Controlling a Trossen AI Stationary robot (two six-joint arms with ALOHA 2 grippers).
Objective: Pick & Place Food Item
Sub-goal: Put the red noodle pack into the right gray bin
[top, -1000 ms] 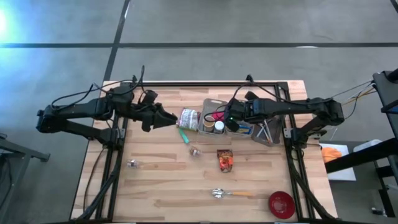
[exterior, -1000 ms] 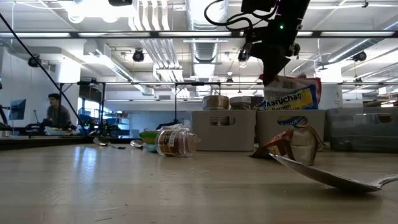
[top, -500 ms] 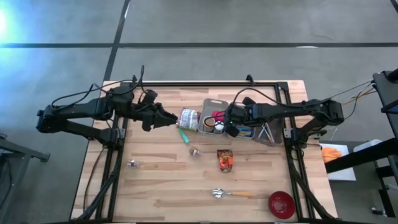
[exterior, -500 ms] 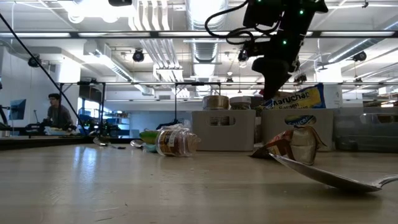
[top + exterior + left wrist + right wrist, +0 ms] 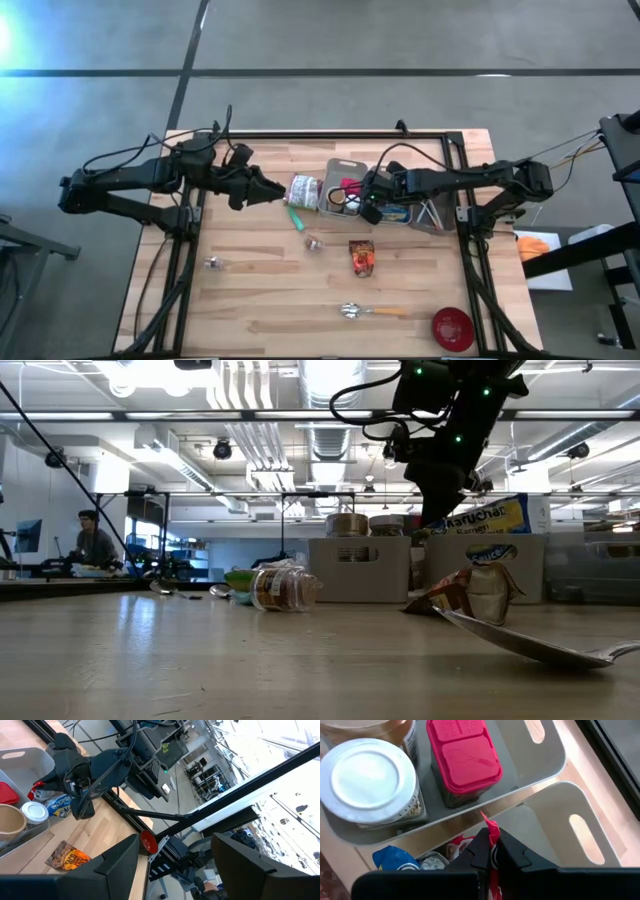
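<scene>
The right gripper [image 5: 491, 851] is over the grey bins [image 5: 345, 168] at the far side of the wooden table [image 5: 260, 290]. Its jaws are closed on the red edge of a noodle packet [image 5: 485, 516], which hangs at the level of the bin's rim in the low view. Below it, in the bins, stand a jar with a white lid [image 5: 367, 775] and a container with a pink lid [image 5: 465, 755], and a blue snack bag [image 5: 395, 857] lies there too.

The left gripper [image 5: 272, 189] waits high over the table, with its jaws standing open and holding nothing.

On the table also lie an orange snack packet [image 5: 362, 257], a spoon [image 5: 372, 311] and a red bowl [image 5: 452, 327].
</scene>
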